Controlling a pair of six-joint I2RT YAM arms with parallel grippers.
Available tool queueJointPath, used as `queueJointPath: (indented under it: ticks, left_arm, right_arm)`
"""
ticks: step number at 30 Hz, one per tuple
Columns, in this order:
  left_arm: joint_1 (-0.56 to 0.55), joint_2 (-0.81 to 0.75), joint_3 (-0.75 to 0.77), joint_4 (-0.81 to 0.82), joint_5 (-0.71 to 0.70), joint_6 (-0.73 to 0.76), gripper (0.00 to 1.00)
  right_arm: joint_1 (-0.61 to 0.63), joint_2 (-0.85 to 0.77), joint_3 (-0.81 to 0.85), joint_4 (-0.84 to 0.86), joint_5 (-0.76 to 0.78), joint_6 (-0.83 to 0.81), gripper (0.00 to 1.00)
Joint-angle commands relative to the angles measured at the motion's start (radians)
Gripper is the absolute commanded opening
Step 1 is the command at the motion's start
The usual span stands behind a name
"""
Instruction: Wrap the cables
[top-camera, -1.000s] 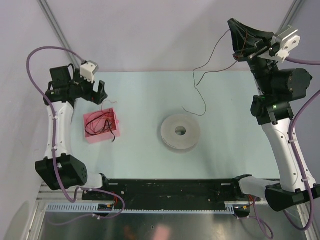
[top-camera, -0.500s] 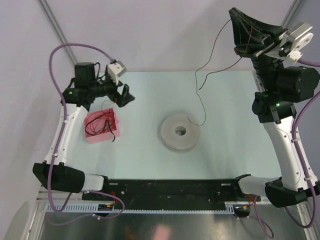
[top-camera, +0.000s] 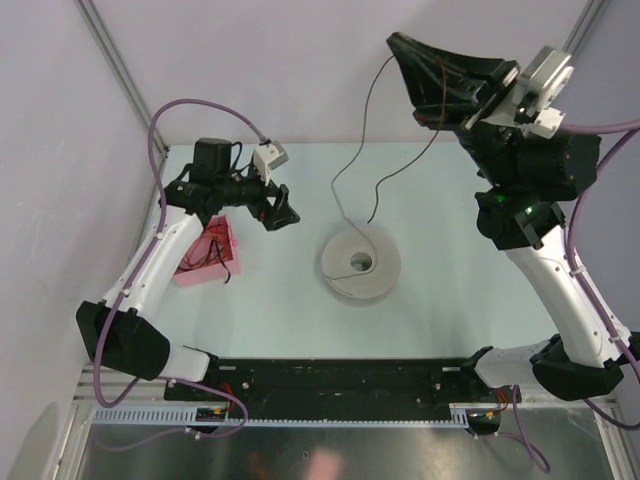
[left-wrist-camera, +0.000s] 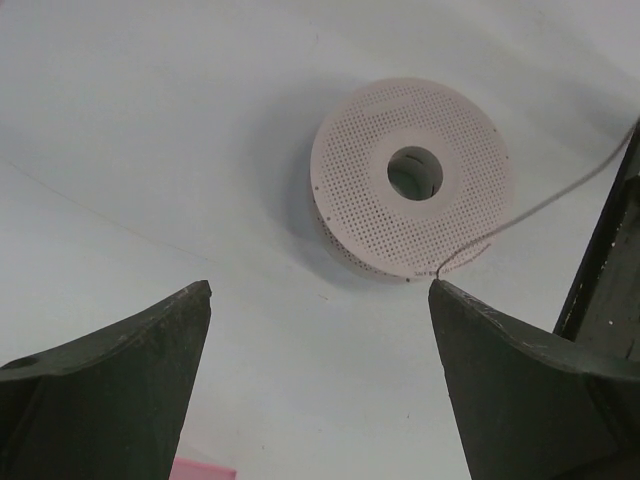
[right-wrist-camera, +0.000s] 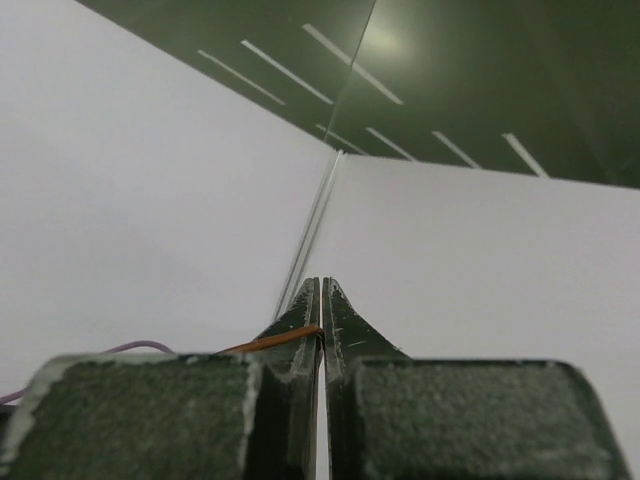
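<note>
My right gripper (top-camera: 397, 47) is raised high at the back right and shut on a thin dark cable (top-camera: 362, 130). The cable hangs down in loose curves, its lower end reaching the pale grey round spool (top-camera: 360, 265) at the table's middle. In the right wrist view the jaws (right-wrist-camera: 322, 290) are closed on a copper-coloured strand (right-wrist-camera: 280, 340). My left gripper (top-camera: 281, 210) is open and empty, left of the spool and pointing at it. The left wrist view shows the gripper (left-wrist-camera: 320, 290), the spool (left-wrist-camera: 350, 170) and the cable (left-wrist-camera: 560, 195) touching its rim.
A pink tray (top-camera: 192, 270) holding more dark cables (top-camera: 210, 252) sits at the table's left, partly under my left arm. Its corner shows in the left wrist view (left-wrist-camera: 205, 470). The black base rail (top-camera: 340, 378) runs along the near edge.
My left arm has swung right from beside the pink tray toward the spool. My right gripper has moved left with the cable, whose lower end now reaches the spool.
</note>
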Motion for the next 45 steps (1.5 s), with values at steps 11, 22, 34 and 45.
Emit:
queueJointPath:
  ticks: [11, 22, 34, 45]
  left_arm:
    - [-0.031, -0.182, -0.403, 0.044, -0.103, 0.257, 0.89]
    - [-0.143, -0.137, -0.555, 0.052, -0.205, 0.519, 0.84]
    - [-0.152, -0.022, -0.528, 0.261, -0.03, 0.678, 0.87]
    - [-0.185, 0.233, -0.392, 0.281, 0.066, 0.946, 0.82]
  right_arm:
    - [-0.427, -0.242, -0.548, -0.278, -0.009, 0.139, 0.0]
    - [-0.669, -0.184, -0.754, -0.531, -0.239, 0.208, 0.0]
    - [-0.733, -0.097, -0.801, -0.663, -0.296, 0.051, 0.0]
    - [-0.732, -0.081, -0.802, -0.648, -0.327, 0.03, 0.0]
